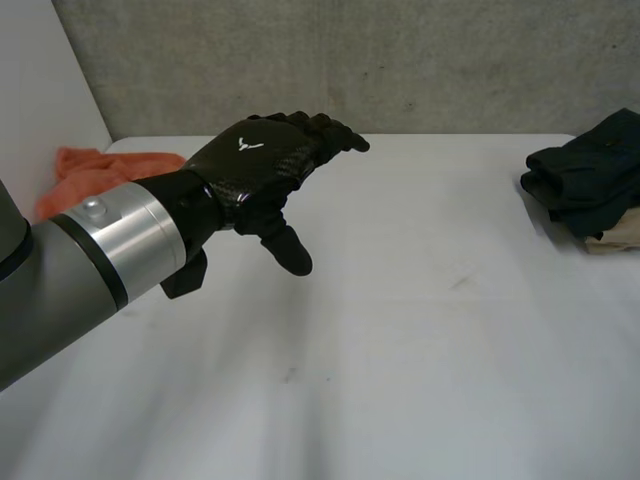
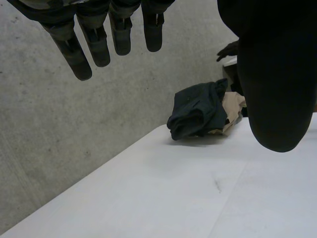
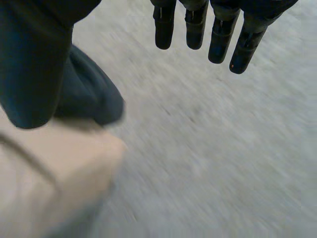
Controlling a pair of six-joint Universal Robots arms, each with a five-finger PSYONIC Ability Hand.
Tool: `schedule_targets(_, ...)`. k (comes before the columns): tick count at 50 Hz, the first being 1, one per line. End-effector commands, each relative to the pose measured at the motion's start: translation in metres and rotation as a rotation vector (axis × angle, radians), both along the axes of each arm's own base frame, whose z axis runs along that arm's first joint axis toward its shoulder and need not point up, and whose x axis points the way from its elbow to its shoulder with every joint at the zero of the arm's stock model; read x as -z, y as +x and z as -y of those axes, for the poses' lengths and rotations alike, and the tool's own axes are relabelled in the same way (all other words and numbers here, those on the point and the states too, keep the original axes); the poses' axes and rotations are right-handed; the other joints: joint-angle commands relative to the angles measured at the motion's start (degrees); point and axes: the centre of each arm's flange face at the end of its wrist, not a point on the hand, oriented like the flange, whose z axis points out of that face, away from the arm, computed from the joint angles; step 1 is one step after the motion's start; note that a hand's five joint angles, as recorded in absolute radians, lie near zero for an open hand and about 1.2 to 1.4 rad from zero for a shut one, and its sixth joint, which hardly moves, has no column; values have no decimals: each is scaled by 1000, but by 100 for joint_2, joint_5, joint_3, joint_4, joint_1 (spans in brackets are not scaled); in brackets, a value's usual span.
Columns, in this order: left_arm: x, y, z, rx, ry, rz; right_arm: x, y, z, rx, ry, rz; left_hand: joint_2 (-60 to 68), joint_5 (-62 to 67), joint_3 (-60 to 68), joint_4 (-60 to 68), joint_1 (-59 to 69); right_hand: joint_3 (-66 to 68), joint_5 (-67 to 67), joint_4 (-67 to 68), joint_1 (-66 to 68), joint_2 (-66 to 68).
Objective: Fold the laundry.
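Observation:
My left hand (image 1: 255, 160) hovers above the white table (image 1: 420, 350), left of the middle. It is open, with fingers (image 2: 96, 44) straight and the thumb (image 2: 277, 84) apart, holding nothing. A stack of dark folded clothes (image 1: 590, 175) rests on a beige folded cloth (image 1: 615, 238) at the table's right edge. Beyond the left fingertips lies the same dark stack (image 2: 198, 111). My right hand (image 3: 195, 25) is open beside that stack, its fingers straight. Its thumb (image 3: 34, 64) stands over the dark cloth (image 3: 94, 101) and the beige cloth (image 3: 54, 173).
An orange cloth (image 1: 100, 170) lies crumpled at the table's back left corner, behind my left arm. A grey concrete wall (image 1: 400, 60) runs along the table's far edge. Bare white table stretches between my left hand and the stack.

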Motion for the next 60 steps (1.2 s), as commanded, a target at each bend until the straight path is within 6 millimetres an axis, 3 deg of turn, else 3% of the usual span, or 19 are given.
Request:
schedule_targets(1,-2,1,-1,-1,-5,-3,-6,-46,-20,441,70,-245,-5,-90,-37,-23,-45,-184,-368,-328,-156,-291)
schedule_targets(5,-1,2,0,-1,-4,-1,-13,-50,-26,621,112,-359,-5,-90,-37,-24,-45,-184,-368,-328,-156,-291)
schedule_targets(8,-1,2,0,-3,-4,-1,-12,-35,-26,609,127,-355,-5,-90,-37,-24,-45,-184,-368,-328,-156,-291)
schedule_targets(11,-1,3,2,-7,-4,-1,-29,1,-27,537,94,-306,-5,-90,-37,-24,-45,-184,-368,-328,-156,-291)
schedule_targets(15,-2,4,2,-9,-6,-3,-89,53,-41,448,-34,-231,-38,-123,-71,-57,-79,-184,-368,-328,-156,-291)
schedule_targets(18,-4,7,3,-23,-11,-6,-108,87,-47,378,-74,-186,-72,-157,-105,-91,-112,-184,-368,-328,-156,-291)
schedule_targets(19,-4,9,6,-35,-13,-7,-112,110,-51,322,-81,-155,-72,-157,-105,-91,-112,-184,-368,-328,-156,-291)
schedule_targets(22,-5,13,13,-58,-18,-11,-111,146,-58,236,-63,-92,-72,-157,-105,-91,-112,-184,-368,-328,-156,-291)
schedule_targets(23,-7,17,19,-79,-30,-17,-109,176,-66,169,-45,-48,-72,-157,-105,-91,-112,-184,-368,-328,-156,-291)
schedule_targets(26,-10,24,32,-130,-62,-31,-104,220,-87,56,-10,5,-89,-174,-122,-108,-129,-184,-368,-328,-156,-291)
schedule_targets(27,-12,29,41,-174,-89,-41,-98,247,-102,-15,19,35,-122,-207,-155,-141,-163,-184,-368,-328,-156,-291)
schedule_targets(30,-16,40,58,-264,-135,-60,-81,284,-126,-117,86,64,-156,-241,-189,-175,-197,-184,-368,-328,-156,-291)
schedule_targets(34,-16,57,91,-399,-211,-80,-49,339,-168,-274,202,69,-161,-246,-193,-180,-201,-184,-368,-328,-156,-291)
schedule_targets(35,-9,62,108,-431,-224,-80,-39,358,-187,-336,235,58,-161,-246,-193,-180,-201,-184,-368,-328,-156,-291)
schedule_targets(38,9,75,138,-483,-226,-52,-24,379,-211,-409,282,43,-161,-246,-193,-180,-201,-184,-368,-328,-156,-291)
schedule_targets(39,20,87,160,-526,-231,-24,-14,389,-225,-448,305,26,-161,-246,-193,-180,-201,-184,-368,-328,-156,-291)
schedule_targets(46,93,145,243,-640,-217,192,21,409,-257,-510,369,-6,-156,-241,-189,-175,-197,-184,-368,-328,-156,-291)
schedule_targets(50,133,161,273,-604,-226,315,28,407,-262,-495,379,-33,-140,-225,-172,-158,-180,-184,-368,-328,-156,-291)
schedule_targets(60,188,199,305,-607,-130,436,41,397,-263,-454,408,-70,-72,-157,-105,-91,-113,-184,-368,-328,-156,-291)
